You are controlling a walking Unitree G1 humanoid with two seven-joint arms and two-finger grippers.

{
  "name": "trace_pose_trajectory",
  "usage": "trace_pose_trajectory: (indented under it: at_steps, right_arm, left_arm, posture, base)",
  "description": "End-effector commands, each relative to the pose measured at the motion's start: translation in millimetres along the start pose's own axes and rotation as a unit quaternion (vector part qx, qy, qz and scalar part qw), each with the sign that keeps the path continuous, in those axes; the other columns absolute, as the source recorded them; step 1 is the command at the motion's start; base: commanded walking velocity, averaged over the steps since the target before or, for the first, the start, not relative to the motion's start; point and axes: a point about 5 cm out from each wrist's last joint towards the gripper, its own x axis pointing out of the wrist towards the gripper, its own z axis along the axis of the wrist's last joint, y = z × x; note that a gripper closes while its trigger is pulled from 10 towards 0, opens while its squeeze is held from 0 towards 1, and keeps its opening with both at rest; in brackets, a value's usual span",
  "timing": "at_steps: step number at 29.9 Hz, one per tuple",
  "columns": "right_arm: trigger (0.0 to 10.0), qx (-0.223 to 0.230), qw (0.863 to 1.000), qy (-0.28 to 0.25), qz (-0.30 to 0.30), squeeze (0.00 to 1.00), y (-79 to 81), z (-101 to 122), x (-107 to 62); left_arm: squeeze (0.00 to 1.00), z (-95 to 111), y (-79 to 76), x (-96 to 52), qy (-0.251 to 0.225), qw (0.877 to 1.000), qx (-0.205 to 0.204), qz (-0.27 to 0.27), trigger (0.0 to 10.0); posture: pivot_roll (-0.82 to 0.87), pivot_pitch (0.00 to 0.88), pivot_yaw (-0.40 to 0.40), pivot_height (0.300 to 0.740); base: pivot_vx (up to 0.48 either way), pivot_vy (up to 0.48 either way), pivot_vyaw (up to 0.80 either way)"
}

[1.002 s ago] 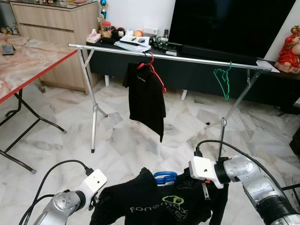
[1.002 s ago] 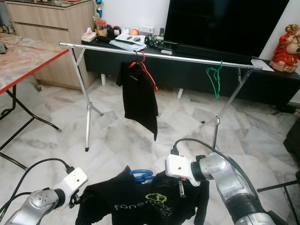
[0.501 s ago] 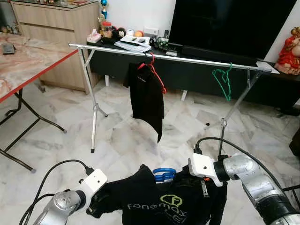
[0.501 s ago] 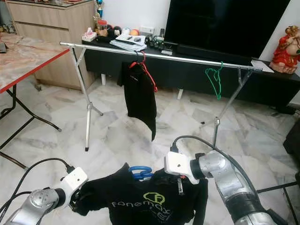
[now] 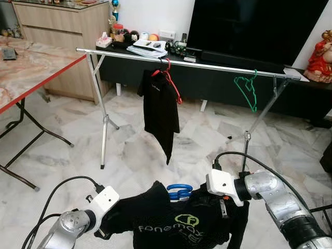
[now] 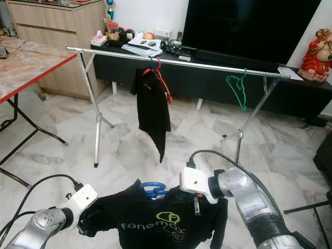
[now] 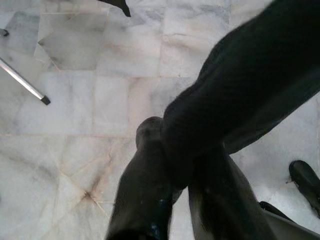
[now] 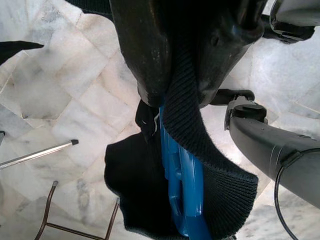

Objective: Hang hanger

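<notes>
A black shirt with a "fonemax" print (image 5: 176, 225) hangs on a blue hanger (image 5: 179, 191) low in front of me, stretched between both grippers. My left gripper (image 5: 104, 224) is shut on the shirt's sleeve (image 7: 250, 85). My right gripper (image 5: 224, 203) is shut on the shirt's other shoulder, where the blue hanger's arm (image 8: 182, 185) lies under the cloth. Ahead stands a silver clothes rail (image 5: 207, 65). On it hang a black shirt on a red hanger (image 5: 160, 111) and a bare green hanger (image 5: 247, 91).
A marble-topped folding table with a red edge (image 5: 36, 72) stands at the left. The rail's legs (image 5: 105, 124) spread on the marble floor. Behind the rail are a black TV console (image 5: 218, 83), a wooden cabinet (image 5: 62, 31) and a red figurine (image 5: 320, 52).
Both grippers have hardly moved. The black shirt on the rail has turned and looks narrower.
</notes>
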Motion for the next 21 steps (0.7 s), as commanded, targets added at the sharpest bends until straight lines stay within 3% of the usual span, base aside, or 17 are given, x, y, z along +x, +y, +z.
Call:
trace_pose_trajectory:
  at_steps: [1,14,21]
  right_arm:
    - [10.0,-0.014,1.0,-0.011,-0.01,0.0,-3.7,8.0,-2.1]
    - [10.0,-0.013,0.999,0.005,-0.03,0.0,-6.0,3.9,-2.1]
    - [10.0,-0.01,0.993,0.076,-0.094,0.0,-16.4,-12.3,-7.9]
  left_arm:
    - [0.0,8.9,0.3,0.9,-0.018,1.0,-0.005,0.0,0.0]
    - [0.0,8.9,11.9,-3.5,-0.027,0.999,-0.024,0.04,0.0]
    - [0.0,5.5,26.5,-6.4,-0.019,0.992,-0.046,0.112,0.0]
  posture:
    - [0.14,0.0,-0.108,0.74]
    - [0.14,0.0,-0.099,0.74]
    - [0.14,0.0,-0.097,0.74]
  base:
    - [0.0,0.0,0.0]
    - [0.0,0.0,0.0]
    - [0.0,0.0,0.0]
